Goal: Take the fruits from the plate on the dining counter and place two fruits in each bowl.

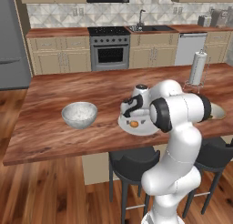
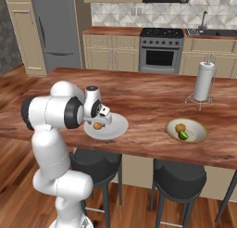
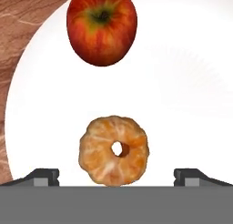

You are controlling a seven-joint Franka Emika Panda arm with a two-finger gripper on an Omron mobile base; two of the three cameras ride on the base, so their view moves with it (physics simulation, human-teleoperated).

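The peeled orange fruit (image 3: pixel 113 150), a ring of segments with a hole in the middle, lies on the flat round white plate (image 3: pixel 182 82), near its middle, with the red apple (image 3: pixel 101 26) further out on the plate. The tool (image 3: pixel 116 174) hangs released just above the orange, a fingertip on either side. To grasp well, it should descend straight, keep the orange centred, and close gently. The pale beige bowl (image 2: pixel 199 132), well apart from the plate on the reddish-brown wooden tabletop (image 1: pixel 54 95), already holds two fruits; the speckled grey bowl (image 1: pixel 79 114) should take this one.

Plate (image 3: pixel 182 82): white. Apple (image 3: pixel 101 26): red, yellow-green streaks. Orange (image 3: pixel 113 150): peeled, pale orange. Counter (image 1: pixel 68 89): reddish-brown wood grain. Bowl (image 1: pixel 79 114): speckled grey-white.
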